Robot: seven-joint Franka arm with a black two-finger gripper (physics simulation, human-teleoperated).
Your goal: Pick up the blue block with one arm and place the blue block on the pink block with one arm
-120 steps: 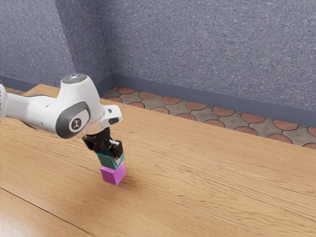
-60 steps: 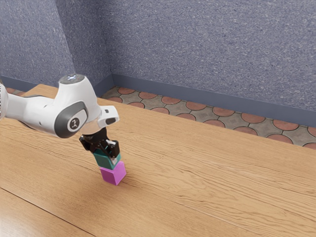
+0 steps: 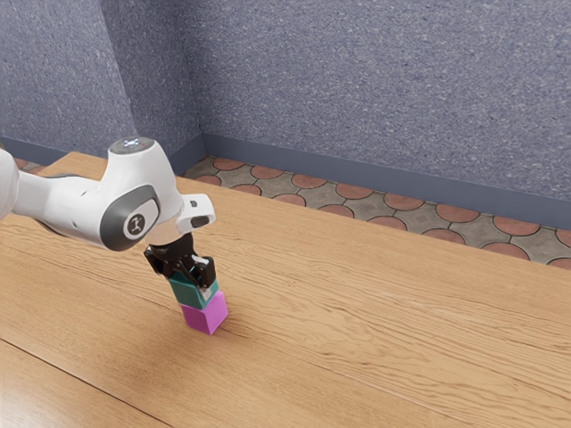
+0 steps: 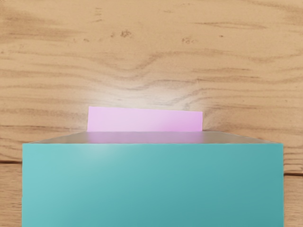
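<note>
A teal-blue block (image 3: 187,288) rests on top of the pink block (image 3: 204,314) on the wooden table. My black gripper (image 3: 185,275) stands straight over the stack and is shut on the blue block from two sides. In the wrist view the blue block (image 4: 151,184) sits large right under my hand, and a strip of the pink block (image 4: 144,119) shows just beyond its far edge.
The wooden table (image 3: 384,339) stretches wide toward the exterior view's right and front. Behind its far edge lie a tiled floor (image 3: 401,212) and a grey wall. My white arm (image 3: 89,201) reaches in from the exterior view's left.
My hand has come down a little and shifted slightly to the exterior view's left with the blue block, which now sits on the pink block.
</note>
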